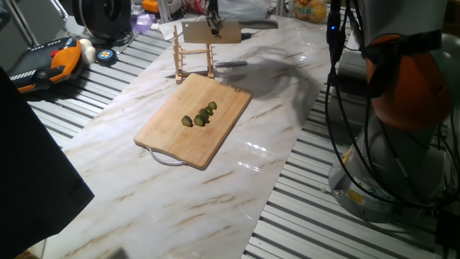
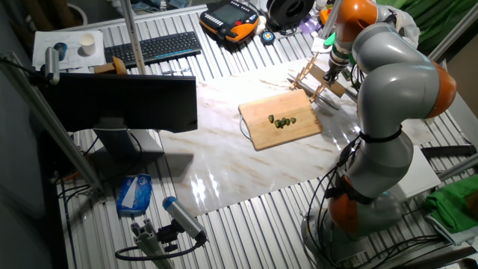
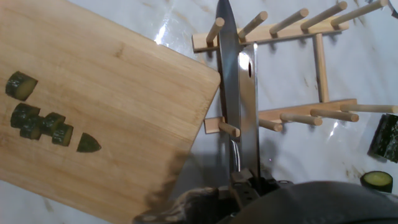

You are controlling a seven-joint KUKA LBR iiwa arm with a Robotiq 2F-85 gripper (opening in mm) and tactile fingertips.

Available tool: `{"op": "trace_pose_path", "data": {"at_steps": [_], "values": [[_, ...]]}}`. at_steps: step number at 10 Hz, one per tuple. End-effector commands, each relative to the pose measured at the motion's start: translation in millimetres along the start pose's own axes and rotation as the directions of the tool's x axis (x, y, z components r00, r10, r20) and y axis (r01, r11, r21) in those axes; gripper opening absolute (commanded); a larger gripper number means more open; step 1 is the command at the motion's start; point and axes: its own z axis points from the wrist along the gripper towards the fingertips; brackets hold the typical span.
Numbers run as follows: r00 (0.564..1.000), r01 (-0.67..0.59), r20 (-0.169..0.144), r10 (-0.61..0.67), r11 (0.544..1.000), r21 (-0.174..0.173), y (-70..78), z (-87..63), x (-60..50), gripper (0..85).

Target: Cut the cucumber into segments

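Note:
Several dark green cucumber segments [image 1: 199,116] lie in a loose cluster near the middle of the wooden board [image 1: 172,137]; the hand view shows the segments [image 3: 40,121] at its left. A dark green cucumber stub [image 3: 385,137] and a round slice [image 3: 375,180] lie on the marble at the right edge of the hand view, off the board. My gripper [image 1: 212,21] is shut on a knife [image 3: 239,106]. Its blade hangs over the wooden peg rack [image 3: 286,74], just past the board's far corner. The fingers are clamped on the top edge of the blade.
The peg rack [image 1: 192,61] stands upright at the board's far end. A second knife [image 1: 231,64] sits in it, between the pegs. Tools and clutter line the far table edge. The robot base [image 1: 392,144] stands at the right, with cables hanging.

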Motion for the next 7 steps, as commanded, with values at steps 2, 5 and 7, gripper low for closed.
{"op": "trace_pose_path", "data": {"at_steps": [2, 5, 7], "values": [[1.0, -0.002, -0.003, 0.002, 1.0, 0.002, -0.1, 0.0, 0.1, 0.7], [1.0, -0.012, 0.004, 0.012, 1.0, -0.012, -0.1, 0.0, 0.1, 0.7], [1.0, -0.009, 0.006, 0.009, 1.0, -0.019, -0.1, 0.0, 0.1, 0.7]]}}
